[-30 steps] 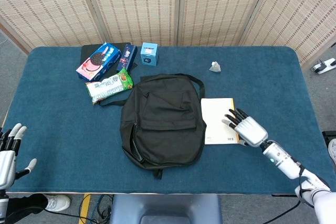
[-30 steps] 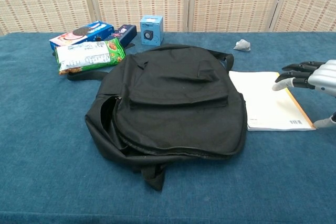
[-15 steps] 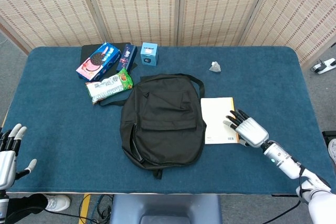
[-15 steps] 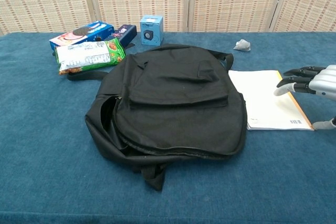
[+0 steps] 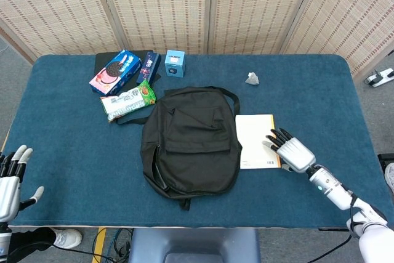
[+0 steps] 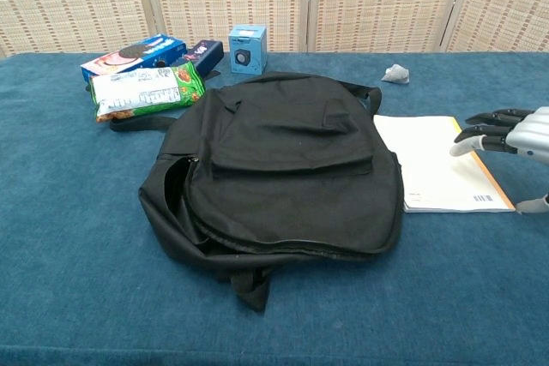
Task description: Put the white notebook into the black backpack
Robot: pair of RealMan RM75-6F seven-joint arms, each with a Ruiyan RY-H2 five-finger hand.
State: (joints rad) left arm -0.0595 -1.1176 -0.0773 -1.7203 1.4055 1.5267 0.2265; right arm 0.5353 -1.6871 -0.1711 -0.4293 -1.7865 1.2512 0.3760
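Observation:
The black backpack [image 5: 189, 141] [image 6: 279, 169] lies flat in the middle of the blue table. Just right of it lies the white notebook [image 5: 255, 140] [image 6: 437, 173] with an orange edge, flat on the cloth. My right hand [image 5: 290, 152] [image 6: 513, 134] hovers over the notebook's right edge, fingers spread and stretched toward the backpack, holding nothing. My left hand [image 5: 11, 181] is at the table's near left corner, fingers apart and empty; the chest view does not show it.
Behind the backpack at the left lie a cookie box [image 5: 114, 72] [image 6: 133, 53], a green snack bag [image 5: 128, 100] [image 6: 143, 89], a dark packet [image 5: 149, 66] and a small blue box [image 5: 175, 63] [image 6: 247, 48]. A crumpled grey scrap [image 5: 252, 79] [image 6: 395, 74] lies behind the notebook.
My right hand has stayed in place over the notebook. The left hand has not moved at the near left corner.

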